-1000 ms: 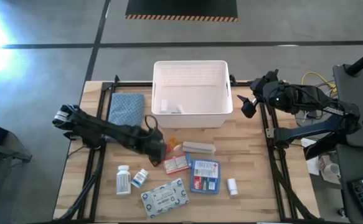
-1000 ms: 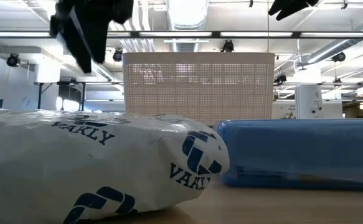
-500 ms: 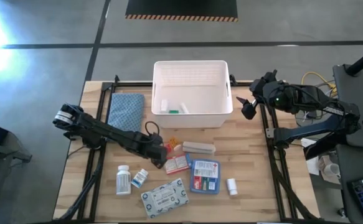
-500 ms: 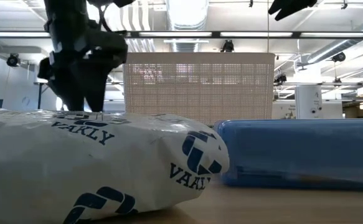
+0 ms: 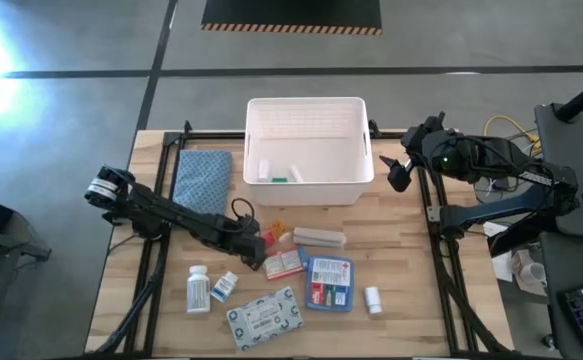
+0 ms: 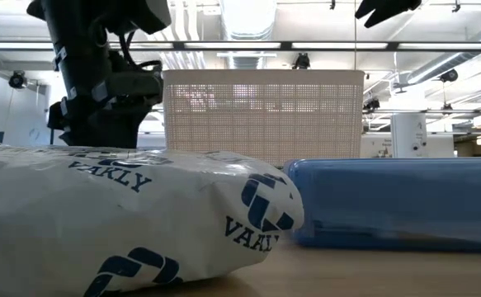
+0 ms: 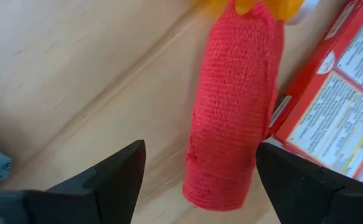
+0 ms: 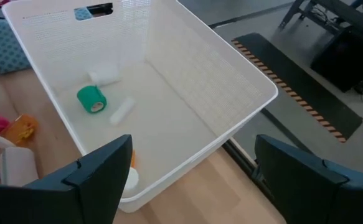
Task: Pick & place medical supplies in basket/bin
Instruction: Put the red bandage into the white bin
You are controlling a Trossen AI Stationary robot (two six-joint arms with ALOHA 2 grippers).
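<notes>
My left gripper [image 5: 259,246] [image 7: 200,152] is low over the table and open. Its fingers stand on either side of the near end of the red tube [image 7: 234,106] [image 5: 271,240], which lies on its side on the wood; I cannot tell whether they touch it. A red-white packet [image 7: 337,106] [image 5: 284,263] lies beside the tube. The white bin [image 5: 309,150] [image 8: 187,81] stands at the far edge and holds a green roll [image 8: 92,98] and small white pieces. My right gripper [image 5: 396,172] [image 8: 193,149] waits, open, off the bin's right side.
On the wood also lie a beige bar [image 5: 318,237], a blue-red packet [image 5: 329,283], a grey-white flat pack [image 5: 263,318] [image 6: 124,214] and white pill bottles [image 5: 198,288] [image 5: 372,298]. A blue-grey cloth [image 5: 203,175] lies left of the bin. A black frame edges the table.
My left gripper has come down from well above the table to just over it, shifting slightly toward the near edge, so that its fingers now flank the red tube. The supplies on the wood have stayed where they were.
</notes>
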